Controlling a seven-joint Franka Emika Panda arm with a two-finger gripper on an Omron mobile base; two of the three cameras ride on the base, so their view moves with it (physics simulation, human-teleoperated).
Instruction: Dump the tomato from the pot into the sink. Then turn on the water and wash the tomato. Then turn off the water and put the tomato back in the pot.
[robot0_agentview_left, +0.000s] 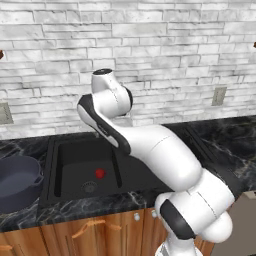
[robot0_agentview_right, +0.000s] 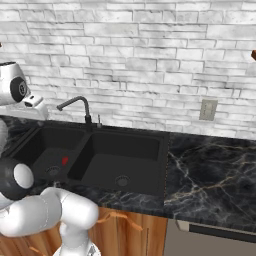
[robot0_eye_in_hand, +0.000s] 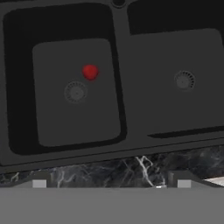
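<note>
two-finger claw (robot0_eye_in_hand: 111, 183): spread wide, empty | speckled black marble counter edge (robot0_eye_in_hand: 131, 168): just below | matte black rectangular double-basin sink (robot0_eye_in_hand: 117, 57): beneath | small round glossy red tomato (robot0_eye_in_hand: 90, 72): left basin, beside ribbed round drain (robot0_eye_in_hand: 75, 92)

tomato (robot0_agentview_left: 100, 173): in left basin of sink (robot0_agentview_left: 75, 145), just beside its drain (robot0_agentview_left: 89, 187) | pot (robot0_agentview_left: 17, 182): on worktop (robot0_agentview_left: 230, 137), left of sink | faucet (robot0_agentview_right: 75, 106): behind the divider

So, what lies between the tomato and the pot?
In the left base view, the sink's left wall and rim, then a strip of dark marble counter, separate the tomato from the pot.
</note>
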